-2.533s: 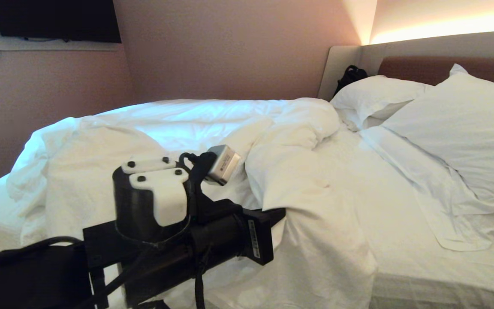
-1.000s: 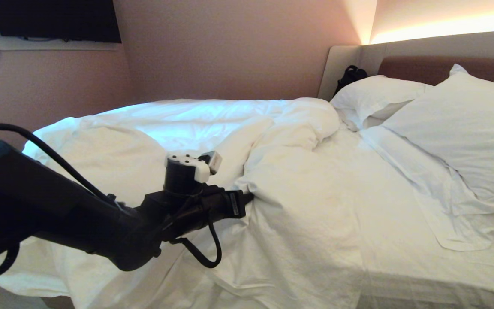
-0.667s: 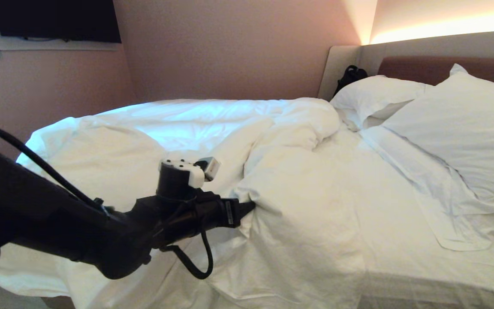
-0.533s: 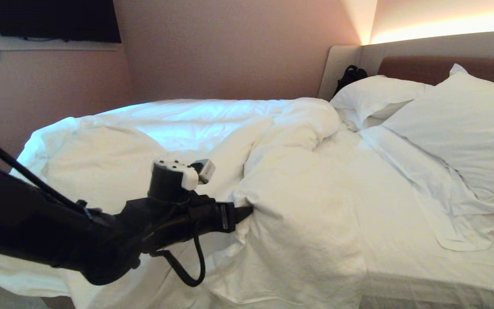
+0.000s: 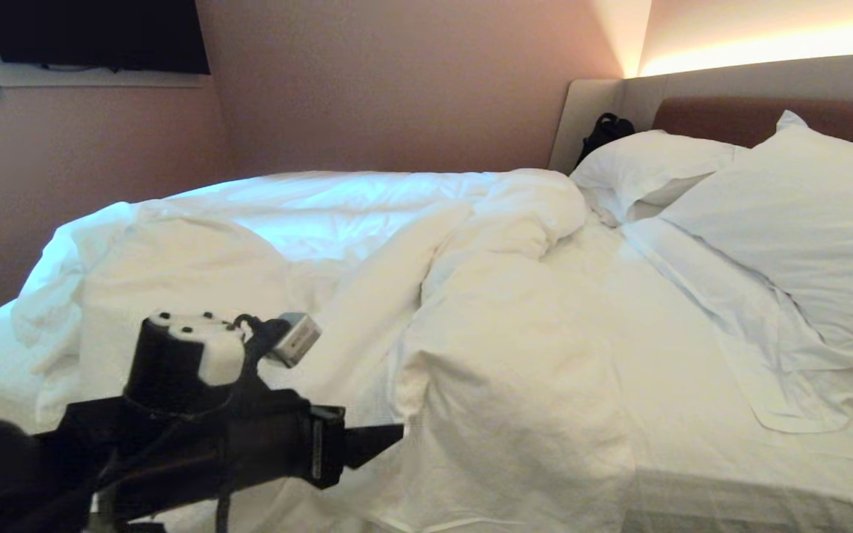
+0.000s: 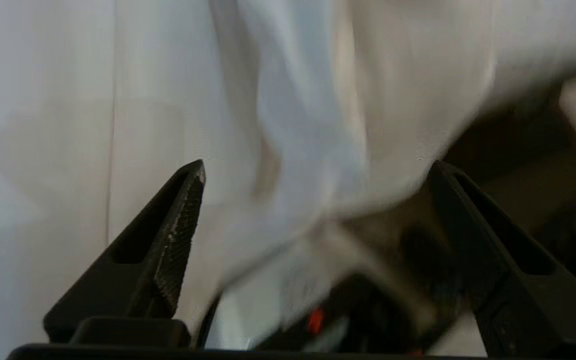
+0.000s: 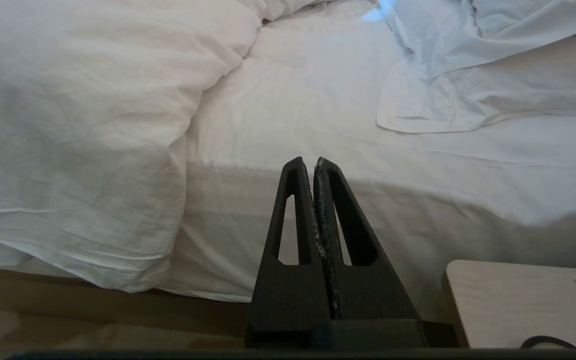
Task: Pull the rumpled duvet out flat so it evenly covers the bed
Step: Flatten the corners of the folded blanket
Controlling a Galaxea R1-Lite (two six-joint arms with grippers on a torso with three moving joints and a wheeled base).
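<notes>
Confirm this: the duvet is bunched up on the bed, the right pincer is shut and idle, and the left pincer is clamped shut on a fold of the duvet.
Not quite. The left pincer is open, its fingers spread wide with nothing clamped, as the left wrist view shows. The rest holds: the duvet lies bunched on the bed, and the right pincer is shut and idle.

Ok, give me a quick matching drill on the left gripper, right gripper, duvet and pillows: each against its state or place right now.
Things:
1. left gripper
2. right gripper
3. duvet
4. pillows

States or places:
A. by the headboard
B. shut, holding nothing
C. bunched in folds, sheet bare beside it
D. open, cloth before it

Pairs: 1-D, 2-B, 3-C, 4-A
</notes>
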